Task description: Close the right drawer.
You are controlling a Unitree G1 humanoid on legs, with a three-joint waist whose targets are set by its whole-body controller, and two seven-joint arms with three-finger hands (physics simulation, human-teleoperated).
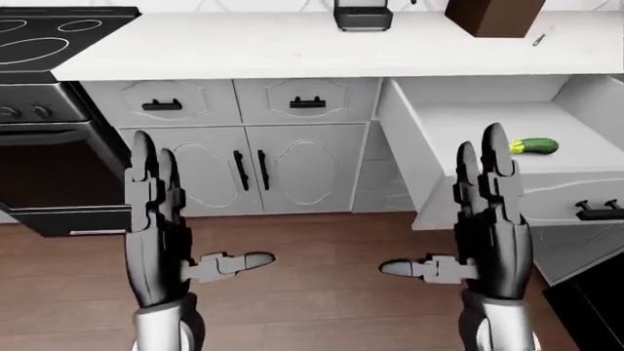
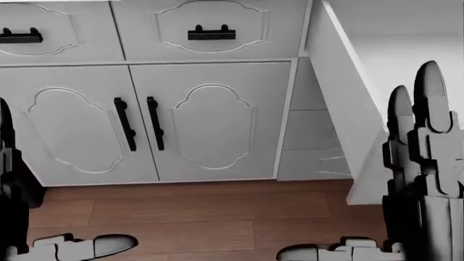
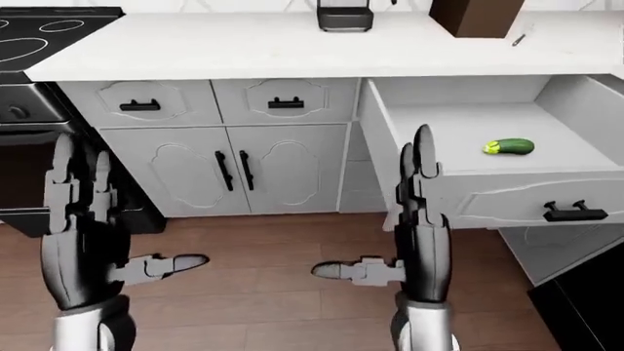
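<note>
The right drawer [image 3: 468, 196] stands pulled far out of the white cabinet, on the right in the right-eye view. Its front panel carries a black handle [image 3: 573, 212]. A green zucchini [image 3: 509, 147] lies inside on the drawer floor. My right hand [image 3: 415, 219] is raised, open, fingers pointing up, thumb out to the left. It stands before the drawer's left corner, and I cannot tell if it touches. My left hand [image 3: 97, 227] is raised the same way at the left, open and holding nothing.
Two closed drawers [image 1: 307, 102] and a pair of cabinet doors [image 1: 263, 168] with black handles lie left of the open drawer. A black stove and oven [image 1: 49, 146] stand at the far left. On the white counter [image 1: 292, 44] sit a dark appliance [image 1: 363, 14] and a brown block [image 1: 492, 14]. Below is wood floor [image 1: 322, 241].
</note>
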